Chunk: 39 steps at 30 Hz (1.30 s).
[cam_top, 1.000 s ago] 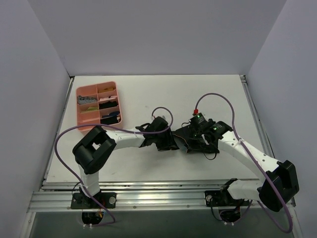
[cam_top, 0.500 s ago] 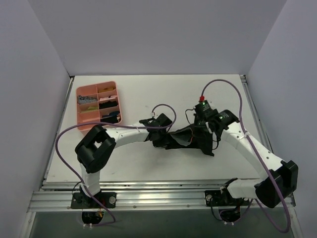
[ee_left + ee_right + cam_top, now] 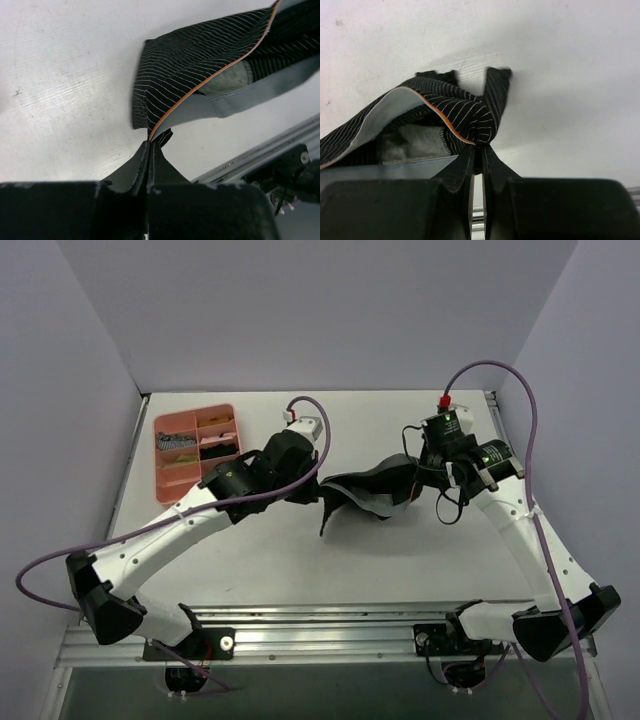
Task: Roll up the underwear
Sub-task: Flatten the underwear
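Note:
The underwear (image 3: 365,492) is black with thin white stripes, a grey waistband and an orange edge line. It hangs stretched above the table between both arms. My left gripper (image 3: 322,488) is shut on its left corner; in the left wrist view the fingertips (image 3: 151,145) pinch the fabric (image 3: 190,75) at the orange edge. My right gripper (image 3: 418,480) is shut on the right corner; in the right wrist view the jaws (image 3: 481,146) clamp a bunched fold of the underwear (image 3: 465,112). The garment sags in the middle.
A pink divided tray (image 3: 164,486) with several small dark and light items stands at the back left of the table (image 3: 300,560). Purple cables loop over both arms. White walls enclose three sides; a metal rail (image 3: 330,630) runs along the near edge.
Both arms have lifted and moved apart toward the back, pulling the underwear off the table and stretching it between them. The left gripper closed on the fabric.

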Tool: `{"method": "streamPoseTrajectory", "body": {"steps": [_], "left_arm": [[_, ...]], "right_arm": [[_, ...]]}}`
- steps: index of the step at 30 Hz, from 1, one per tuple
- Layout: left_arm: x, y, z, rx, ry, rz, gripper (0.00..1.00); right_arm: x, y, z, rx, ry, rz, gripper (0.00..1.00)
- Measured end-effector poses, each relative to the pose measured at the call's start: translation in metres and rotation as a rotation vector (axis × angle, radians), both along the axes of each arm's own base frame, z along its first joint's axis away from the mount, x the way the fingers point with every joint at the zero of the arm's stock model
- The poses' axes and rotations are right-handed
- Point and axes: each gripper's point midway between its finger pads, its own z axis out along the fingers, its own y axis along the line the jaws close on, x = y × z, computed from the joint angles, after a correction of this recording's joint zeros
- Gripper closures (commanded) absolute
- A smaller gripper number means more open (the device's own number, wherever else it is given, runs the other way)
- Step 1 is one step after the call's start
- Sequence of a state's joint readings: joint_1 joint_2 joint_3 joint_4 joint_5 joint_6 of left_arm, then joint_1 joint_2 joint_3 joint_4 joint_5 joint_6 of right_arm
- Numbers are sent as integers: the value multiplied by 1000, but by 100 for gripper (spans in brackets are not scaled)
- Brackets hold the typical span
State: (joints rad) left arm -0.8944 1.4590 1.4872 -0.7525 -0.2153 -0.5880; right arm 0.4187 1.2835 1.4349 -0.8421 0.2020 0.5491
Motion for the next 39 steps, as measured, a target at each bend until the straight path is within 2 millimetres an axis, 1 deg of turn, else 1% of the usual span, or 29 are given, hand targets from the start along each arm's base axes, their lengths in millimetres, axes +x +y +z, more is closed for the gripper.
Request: {"method": "streamPoseTrajectory", "body": {"steps": [3, 4, 7, 9, 11, 13, 15, 17, 19, 21, 23, 24, 25, 27, 30, 31, 32, 33, 34, 35, 36, 37, 38, 39], "left_arm": [[-26, 3, 26, -33, -39, -69, 98], [-35, 3, 32, -45, -41, -92, 98], [-64, -2, 43, -77, -34, -168, 98], [-87, -9, 47, -99, -17, -227, 98], [-111, -18, 49, -117, 8, -288, 98], [-133, -27, 49, -143, 43, -341, 98], [-147, -32, 45, -163, 80, -373, 98], [-149, -30, 36, -170, 102, -365, 98], [-143, -26, 23, -169, 134, -338, 98], [-123, -18, 3, -182, 170, -282, 98], [-93, -5, -30, -194, 221, -184, 98], [-82, 4, -49, -184, 250, -137, 98], [-72, 12, -68, -175, 284, -96, 98], [-59, 22, -103, -152, 348, -41, 98], [-46, 25, -150, -109, 452, -8, 98], [-43, 24, -166, -91, 483, -3, 98], [-41, 24, -181, -71, 514, 3, 98], [-41, 26, -197, -45, 549, 13, 96], [-41, 30, -208, -24, 575, 25, 93], [-41, 33, -215, -9, 592, 34, 87], [-42, 36, -219, 3, 602, 42, 80], [-41, 40, -220, 12, 606, 51, 73], [-40, 43, -220, 22, 608, 63, 73], [-38, 47, -218, 32, 612, 80, 72]], "right_arm": [[-13, -6, 9, 13, -14, -12, 100], [-20, -10, 13, 18, -22, -25, 100], [-41, -24, 27, 25, -51, -73, 100], [-56, -35, 37, 31, -70, -114, 100], [-68, -45, 47, 41, -95, -158, 100], [-74, -50, 53, 57, -115, -198, 100], [-77, -54, 56, 71, -132, -230, 100], [-73, -54, 55, 73, -133, -253, 100], [-60, -49, 50, 71, -130, -262, 100], [-35, -36, 34, 62, -104, -255, 100], [-5, -19, 9, 53, -61, -230, 100], [10, -10, -4, 49, -37, -212, 100], [26, 1, -24, 41, -2, -188, 100], [53, 21, -69, 21, 85, -140, 100], [80, 46, -141, -4, 218, -60, 100], [88, 54, -166, -5, 259, -30, 98], [93, 61, -187, -7, 305, 2, 93], [99, 69, -203, -2, 340, 32, 75], [110, 78, -216, 10, 355, 54, 67], [120, 85, -225, 13, 366, 82, 62], [132, 93, -228, 17, 364, 111, 56], [145, 100, -227, 27, 347, 135, 55], [156, 106, -219, 34, 323, 158, 54], [168, 110, -206, 44, 289, 177, 54]]}}
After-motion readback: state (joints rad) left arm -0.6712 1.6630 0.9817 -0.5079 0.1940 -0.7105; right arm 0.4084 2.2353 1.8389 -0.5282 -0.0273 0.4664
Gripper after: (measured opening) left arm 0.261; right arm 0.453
